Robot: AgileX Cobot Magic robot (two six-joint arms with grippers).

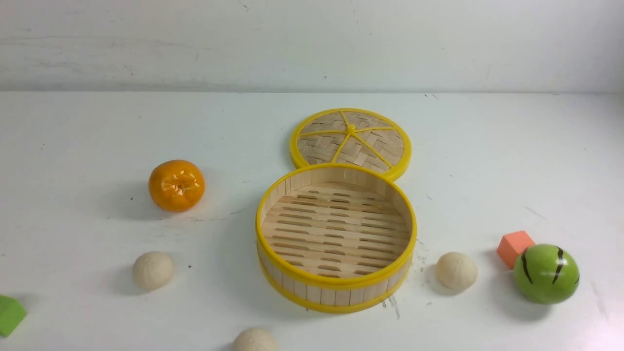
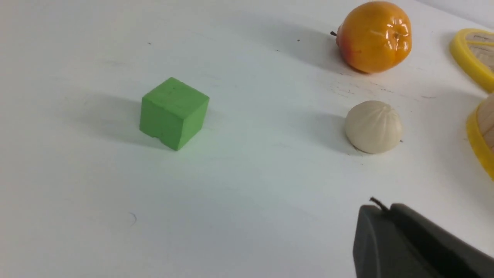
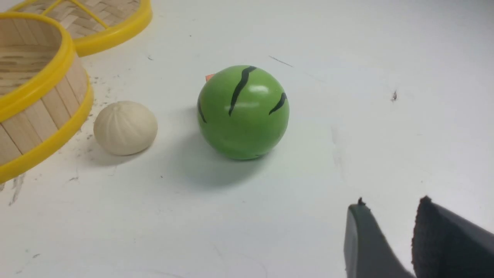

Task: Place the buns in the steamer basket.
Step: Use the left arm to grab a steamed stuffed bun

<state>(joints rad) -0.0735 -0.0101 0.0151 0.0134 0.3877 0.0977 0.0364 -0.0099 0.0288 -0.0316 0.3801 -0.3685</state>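
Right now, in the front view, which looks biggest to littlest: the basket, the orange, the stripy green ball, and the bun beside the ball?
1. steamer basket, clearly largest.
2 and 3. green ball looks slightly bigger than the orange, but it sits nearer the camera, so that is unsure.
4. bun, smallest.

A scuffed white table point(image 1: 97, 136) is carrying a round steamer basket point(image 1: 336, 292), with a woven lid point(image 1: 351, 144) lying flat just behind it. Three buns are sitting around the basket: left bun point(image 1: 152, 270), right bun point(image 1: 456, 271), near bun point(image 1: 254, 340). A tangerine point(image 1: 176, 185), green cube point(image 1: 9, 314), orange block point(image 1: 515, 246) and striped green ball point(image 1: 546, 274) are resting nearby.
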